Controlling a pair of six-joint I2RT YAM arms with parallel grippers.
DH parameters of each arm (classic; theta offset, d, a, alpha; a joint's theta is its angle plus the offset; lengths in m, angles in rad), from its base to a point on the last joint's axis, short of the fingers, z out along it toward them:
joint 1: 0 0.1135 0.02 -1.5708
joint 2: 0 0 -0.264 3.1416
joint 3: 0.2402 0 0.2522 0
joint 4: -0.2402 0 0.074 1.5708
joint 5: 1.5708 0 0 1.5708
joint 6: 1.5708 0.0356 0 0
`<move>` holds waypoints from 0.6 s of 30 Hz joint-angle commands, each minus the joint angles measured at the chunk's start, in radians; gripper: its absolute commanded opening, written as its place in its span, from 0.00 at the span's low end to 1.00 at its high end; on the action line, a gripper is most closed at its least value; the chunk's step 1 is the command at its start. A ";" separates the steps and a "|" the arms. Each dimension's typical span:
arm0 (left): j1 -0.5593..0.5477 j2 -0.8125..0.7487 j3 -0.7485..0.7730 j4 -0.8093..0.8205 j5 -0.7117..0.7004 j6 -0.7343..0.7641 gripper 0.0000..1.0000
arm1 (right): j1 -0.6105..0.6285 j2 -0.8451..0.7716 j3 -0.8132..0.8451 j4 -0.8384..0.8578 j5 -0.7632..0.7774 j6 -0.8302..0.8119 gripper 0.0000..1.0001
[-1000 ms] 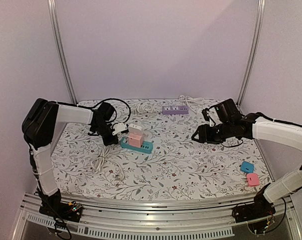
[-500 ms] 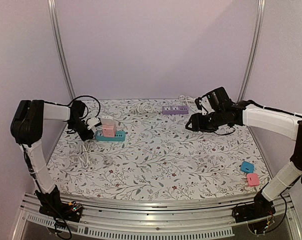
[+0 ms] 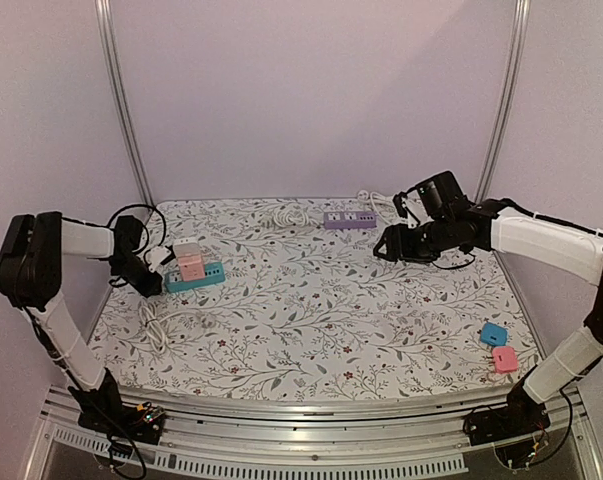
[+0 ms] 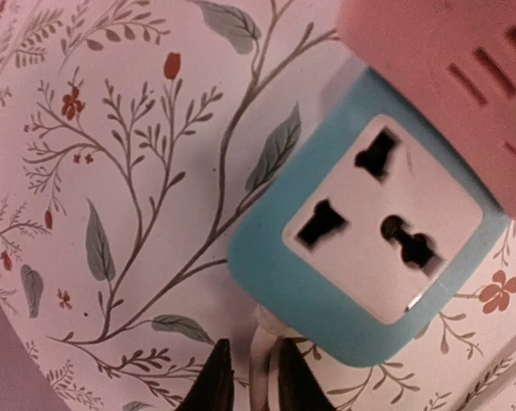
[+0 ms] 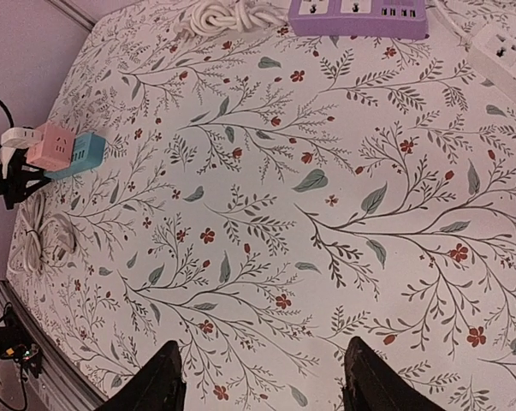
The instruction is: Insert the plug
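The pink plug (image 3: 191, 267) sits seated in the teal power strip (image 3: 199, 280) near the left edge of the table (image 3: 331, 320). The left gripper (image 4: 251, 381) pinches the strip's white cord (image 4: 260, 338), apparently to steady it. The right gripper (image 5: 270, 381) hovers open, empty, well apart.

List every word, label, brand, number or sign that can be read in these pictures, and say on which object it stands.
No text can be read in any view.
Teal power strip: plain white socket face, no print visible.
Pink adapter: only slots, no lettering visible.
Purple power strip: too small to tell whether it carries any marking.
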 commanded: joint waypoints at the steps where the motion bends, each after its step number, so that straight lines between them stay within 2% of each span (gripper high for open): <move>1: 0.023 -0.046 -0.059 -0.044 -0.009 -0.009 0.56 | -0.006 -0.031 0.011 -0.019 0.037 -0.020 0.65; 2: 0.023 -0.060 -0.058 -0.052 0.004 -0.011 0.66 | -0.008 -0.023 0.024 -0.022 0.038 -0.034 0.66; 3: 0.024 -0.072 -0.055 -0.061 0.022 -0.015 0.81 | -0.013 -0.007 0.043 -0.028 0.038 -0.052 0.68; 5: 0.027 -0.097 -0.045 -0.077 0.039 -0.019 0.97 | -0.039 0.025 0.100 -0.052 0.019 -0.092 0.70; 8: 0.029 -0.131 -0.017 -0.117 0.070 0.016 0.99 | -0.100 0.099 0.232 -0.106 -0.017 -0.153 0.74; 10: 0.030 -0.144 0.030 -0.193 0.091 0.090 1.00 | -0.152 0.159 0.340 -0.163 -0.013 -0.196 0.76; 12: 0.034 -0.141 0.087 -0.288 0.052 0.150 1.00 | -0.209 0.242 0.441 -0.214 0.000 -0.222 0.78; 14: 0.056 -0.142 0.127 -0.336 -0.016 0.157 0.99 | -0.268 0.314 0.520 -0.251 0.008 -0.244 0.85; 15: 0.078 -0.154 0.131 -0.340 -0.028 0.158 1.00 | -0.297 0.344 0.564 -0.275 0.003 -0.259 0.94; 16: 0.102 -0.174 0.130 -0.347 -0.022 0.169 1.00 | -0.324 0.390 0.613 -0.314 0.003 -0.296 0.98; 18: 0.146 -0.228 0.119 -0.346 0.005 0.197 0.99 | -0.371 0.504 0.738 -0.401 0.019 -0.376 0.99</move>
